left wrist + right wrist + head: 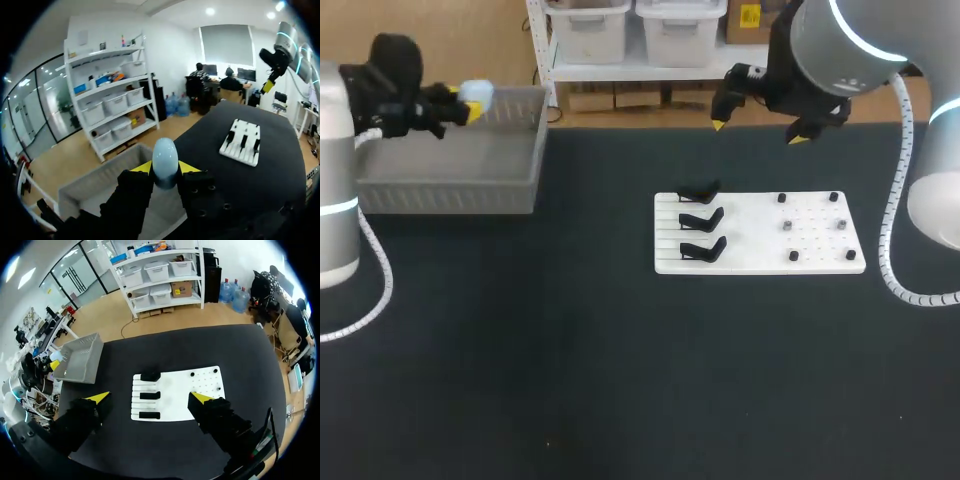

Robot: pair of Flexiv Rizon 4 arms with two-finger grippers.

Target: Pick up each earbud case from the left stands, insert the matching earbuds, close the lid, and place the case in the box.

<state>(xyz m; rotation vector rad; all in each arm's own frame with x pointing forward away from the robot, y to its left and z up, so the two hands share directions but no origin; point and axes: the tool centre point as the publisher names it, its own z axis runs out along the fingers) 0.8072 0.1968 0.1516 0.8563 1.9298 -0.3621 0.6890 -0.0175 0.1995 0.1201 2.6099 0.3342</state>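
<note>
In the upper left of the head view, the left end effector is clamped on a pale blue earbud case, holding it over the grey box. In the left wrist view the case stands upright between the yellow tips. At the upper right, the right end effector hangs high over the dark bench, its fingers wide apart. Right of centre lies a white board with three black stands, all bare.
</note>
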